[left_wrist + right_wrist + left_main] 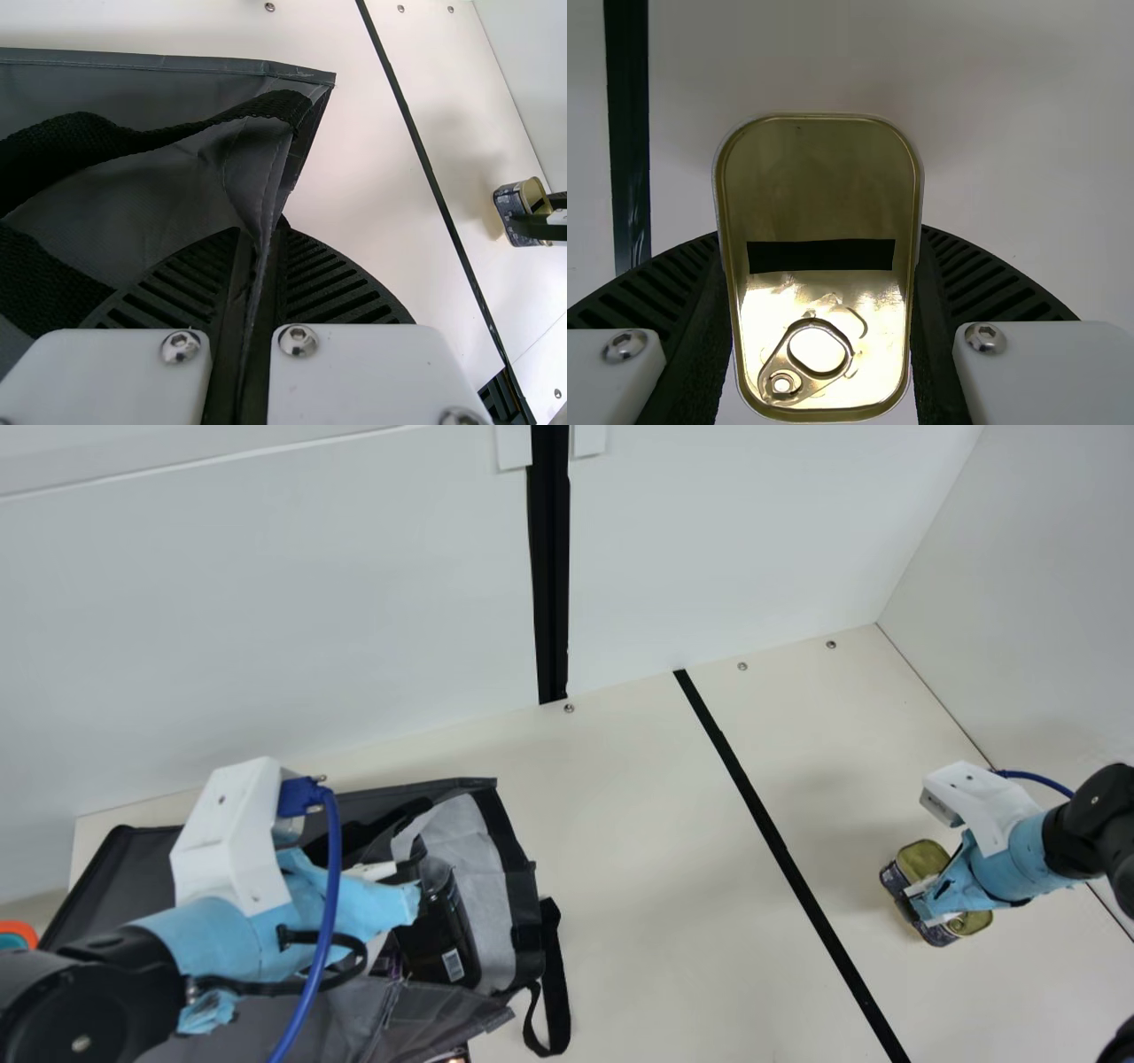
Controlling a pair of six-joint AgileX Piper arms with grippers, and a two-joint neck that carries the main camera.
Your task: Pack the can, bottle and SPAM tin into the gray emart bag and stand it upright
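Main view: bag [425, 1014] at eight o'clock, pinched by left gripper [258, 243], holds a dark container [436, 932]; tin [921, 858] at four, clamped by right gripper [821, 266], awaits packing.

My left arm [84, 992] comes in from the lower left of the main view, its wrist [213, 939] wrapped in light blue and topped by a white bracket. Its gripper [397, 887] points toward the view's right; in the left wrist view I have its ribbed fingers [182, 288] drawn nearly together, in a tight pinch. My right arm [1099, 824] enters from the right edge, the gripper [927, 903] angled leftward and down, and its fingers [970, 288] stand well parted, pressing in from either side in a firm hold.
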